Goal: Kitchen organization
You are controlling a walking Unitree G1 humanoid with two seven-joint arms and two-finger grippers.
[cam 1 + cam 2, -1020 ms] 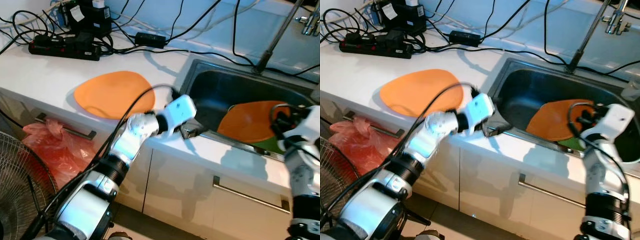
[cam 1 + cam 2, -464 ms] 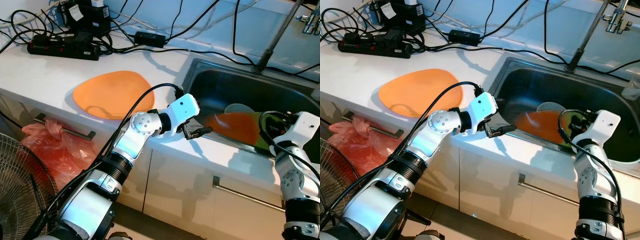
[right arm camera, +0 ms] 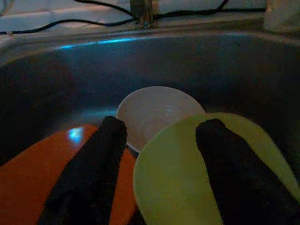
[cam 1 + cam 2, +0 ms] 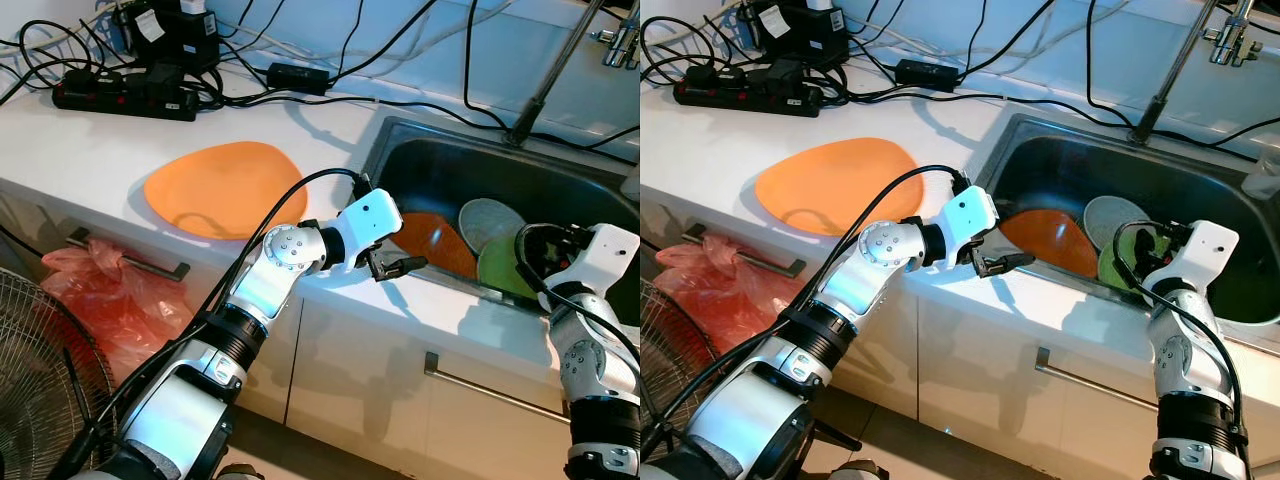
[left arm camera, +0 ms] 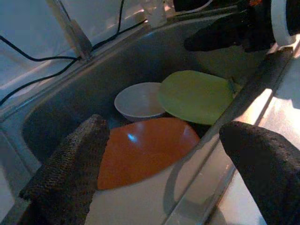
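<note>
Currently I am seeing the sink (image 4: 560,195) holding orange plate (image 4: 432,243), white bowl (image 4: 488,218), green plate (image 4: 505,268). Left gripper (image 4: 396,266) is hovering at its near rim, jaws wide. Right gripper (image 3: 159,173) is hanging above the plates, jaws apart.

You've got two orange plates, one on the counter (image 4: 224,188) and one in the sink (image 4: 432,243), plus one green plate (image 5: 196,95), one white bowl (image 5: 138,101), one black power strip (image 4: 122,96) and two grippers, left (image 4: 396,266) and right (image 3: 159,173).

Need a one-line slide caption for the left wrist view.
Open left gripper at the sink rim, looking down on an orange plate, white bowl and green plate.
</note>
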